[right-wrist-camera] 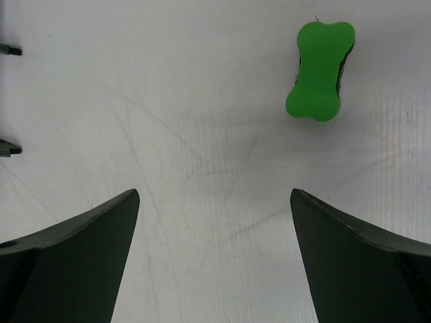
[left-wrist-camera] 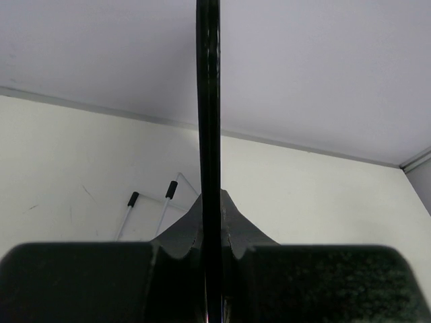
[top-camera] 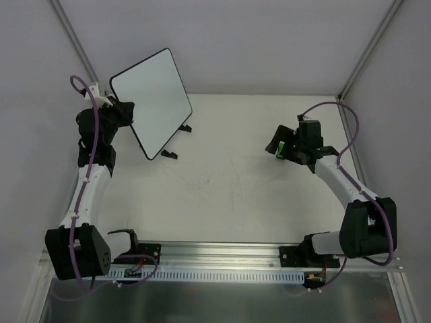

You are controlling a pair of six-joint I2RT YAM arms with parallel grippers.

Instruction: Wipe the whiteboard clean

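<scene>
The whiteboard (top-camera: 151, 101) stands tilted up at the back left, its white face blank in the top view, its small black feet (top-camera: 170, 155) lifted off the table. My left gripper (top-camera: 126, 116) is shut on its left rim. In the left wrist view the black rim (left-wrist-camera: 208, 101) runs edge-on between the fingers (left-wrist-camera: 232, 222) of the left gripper (left-wrist-camera: 210, 202). My right gripper (top-camera: 281, 142) hangs open over the table at the right. A green bone-shaped eraser (right-wrist-camera: 320, 69) lies flat just beyond and to the right of the right gripper (right-wrist-camera: 214, 202), apart from it.
The white table (top-camera: 222, 188) carries faint scuff marks. Grey walls close in at the back and both sides. Two of the board's black feet (right-wrist-camera: 8, 151) show at the left edge of the right wrist view. The arm bases (top-camera: 222, 259) sit on the rail at the near edge.
</scene>
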